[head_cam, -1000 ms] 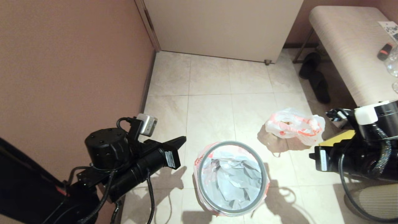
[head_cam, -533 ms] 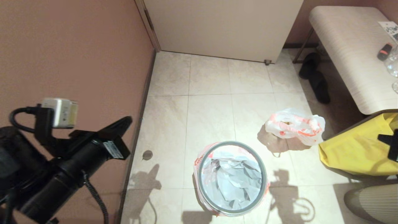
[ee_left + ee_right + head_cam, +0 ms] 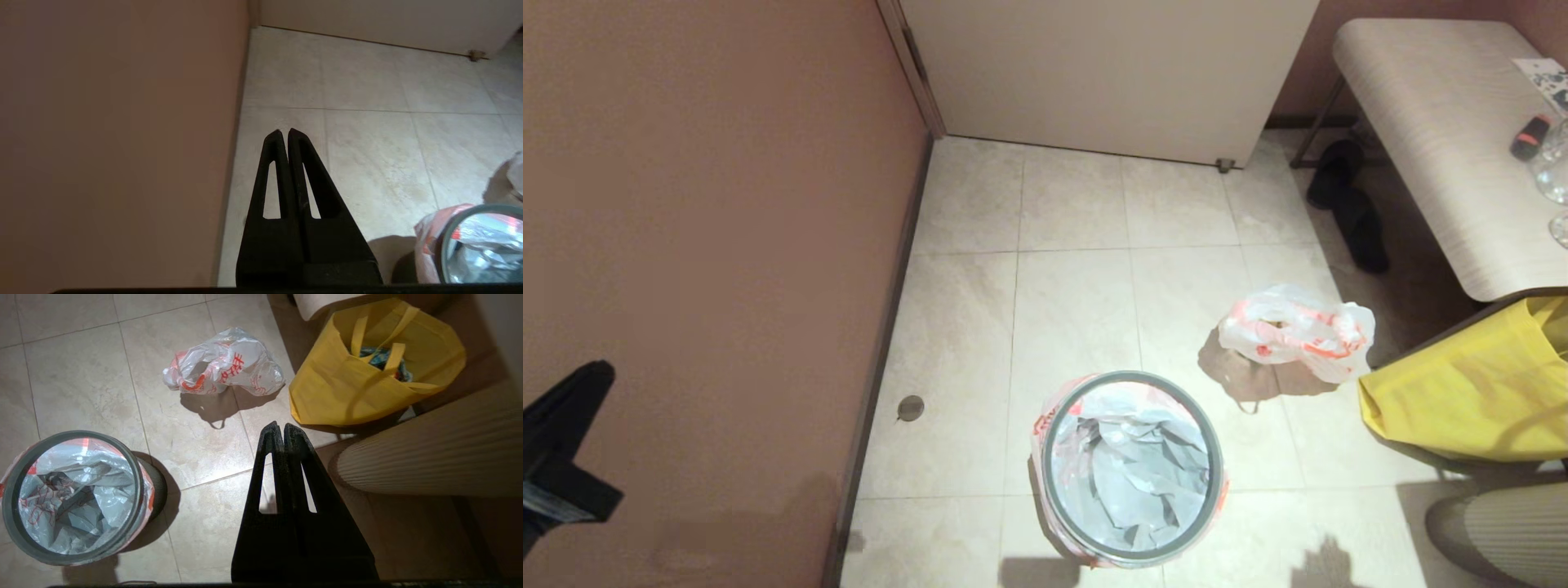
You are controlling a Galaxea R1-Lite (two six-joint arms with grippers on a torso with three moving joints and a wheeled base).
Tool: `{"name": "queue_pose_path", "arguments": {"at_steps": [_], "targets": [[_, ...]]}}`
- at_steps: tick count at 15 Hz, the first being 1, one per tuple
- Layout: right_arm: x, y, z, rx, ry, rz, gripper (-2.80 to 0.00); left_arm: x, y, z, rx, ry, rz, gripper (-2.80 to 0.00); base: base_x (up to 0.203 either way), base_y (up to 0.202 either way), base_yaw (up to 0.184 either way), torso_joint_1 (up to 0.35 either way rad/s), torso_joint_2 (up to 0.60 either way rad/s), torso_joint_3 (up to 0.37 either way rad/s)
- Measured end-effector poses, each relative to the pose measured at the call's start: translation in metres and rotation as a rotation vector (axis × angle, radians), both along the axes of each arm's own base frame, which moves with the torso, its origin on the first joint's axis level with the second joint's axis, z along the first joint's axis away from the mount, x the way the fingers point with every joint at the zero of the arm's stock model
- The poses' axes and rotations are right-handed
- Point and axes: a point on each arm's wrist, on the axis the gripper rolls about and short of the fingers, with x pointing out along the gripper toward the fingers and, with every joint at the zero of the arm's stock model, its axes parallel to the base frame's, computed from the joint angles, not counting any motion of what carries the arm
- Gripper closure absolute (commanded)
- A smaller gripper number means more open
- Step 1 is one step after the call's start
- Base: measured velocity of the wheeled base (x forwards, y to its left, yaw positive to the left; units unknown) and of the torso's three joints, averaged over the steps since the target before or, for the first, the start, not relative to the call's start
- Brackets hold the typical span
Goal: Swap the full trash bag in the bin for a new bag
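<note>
Beige floor tiles [image 3: 1078,310] are seen beneath the bin [image 3: 1133,469], lined with the new bag [image 3: 1131,457], while the full trash bag [image 3: 1294,331] is left beside a yellow bag [image 3: 1454,400], both the left gripper [image 3: 284,132] and right gripper [image 3: 280,426] clenched empty.

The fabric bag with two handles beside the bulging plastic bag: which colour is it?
Plain yellow; the fabric bag shows best in the right wrist view.

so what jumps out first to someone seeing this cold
The bin stands low in the middle of the tiled floor, its grey hoop clamping the new bag over the rim. Beyond it to the right the full trash bag lies bunched on the tiles, beside a yellow fabric bag under the bench.
</note>
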Motion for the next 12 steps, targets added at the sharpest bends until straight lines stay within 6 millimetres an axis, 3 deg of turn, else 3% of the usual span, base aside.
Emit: {"name": "queue_pose_path", "arguments": {"at_steps": [3, 6, 10, 12], "targets": [[-0.046, -0.003, -0.016, -0.052, -0.029, -0.026, 0.00, -0.025, 0.008, -0.005, -0.003, -0.037, 0.073, 0.00, 0.000, 0.000, 0.000, 0.000, 0.00, 0.000], [-0.075, -0.003, -0.029, -0.073, -0.082, -0.033, 0.00, -0.054, 0.010, -0.017, -0.001, -0.060, 0.069, 0.00, 0.000, 0.000, 0.000, 0.000, 0.00, 0.000], [-0.087, 0.003, -0.054, -0.073, -0.061, 0.109, 0.00, -0.090, 0.009, -0.047, 0.012, -0.034, 0.016, 0.00, 0.000, 0.000, 0.000, 0.000, 0.00, 0.000], [-0.082, 0.005, -0.072, -0.080, -0.012, 0.192, 0.00, -0.098, 0.007, -0.066, -0.008, 0.038, -0.032, 0.00, 0.000, 0.000, 0.000, 0.000, 0.00, 0.000]]}}
